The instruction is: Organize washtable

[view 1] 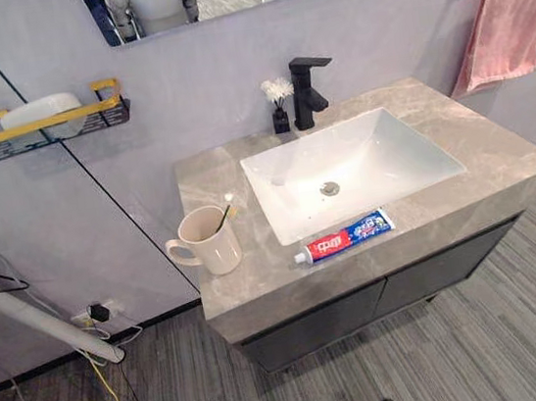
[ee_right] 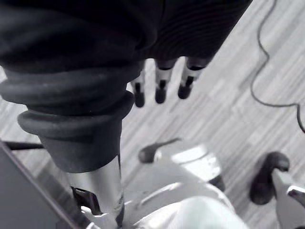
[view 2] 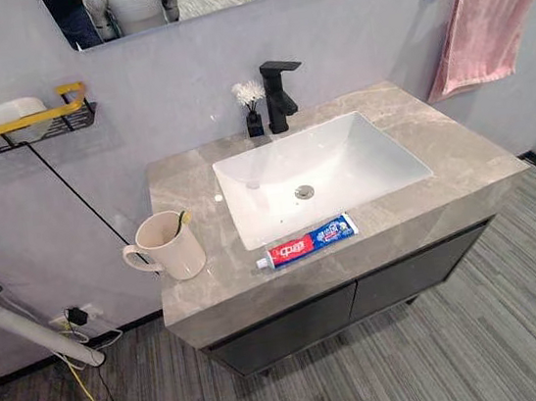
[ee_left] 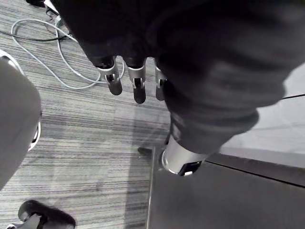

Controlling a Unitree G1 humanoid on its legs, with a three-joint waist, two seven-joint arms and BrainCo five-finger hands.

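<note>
Toothpaste tube (view 1: 344, 236): lies flat on the front strip of the table (view 1: 483, 147), at 6 o'clock of the basin (view 1: 386, 160), between the basin's near rim and the table's front edge.
Tube's long axis: runs from about 8 o'clock to 2 o'clock, nearly along the front edge. The white cap points to 8 o'clock and the flat tail to 2 o'clock.
Mug (view 1: 210, 241): upright at 8 o'clock of the basin, near the table's left end, with its handle turned to 9 o'clock. It stands close to the tube's cap end but apart from it.
Toothbrush (view 1: 223, 213): stands in the mug, leaning toward 1 o'clock with its head up.
My left hand (ee_left: 136, 81): hangs over the grey striped floor (ee_left: 95, 138), my fingers (ee_left: 114, 78) straight and loose with nothing in them.
My right hand (ee_right: 159, 86): also hangs over the floor, fingers straight and relaxed, holding nothing.
Tube against my fingers: both hands are low by the floor, well apart from the tube, mug and brush up on the table, and touch none of them.
Back of the table: a black faucet (view 1: 306, 92) at 12 o'clock of the basin, with a small black vase (view 1: 280, 115) of white flowers just beside it at its 9 o'clock.
Wall: a pink towel (view 1: 507, 26) hangs at 2 o'clock, and a shelf (view 1: 46, 131) with a yellow rail sits at 10 o'clock.
</note>
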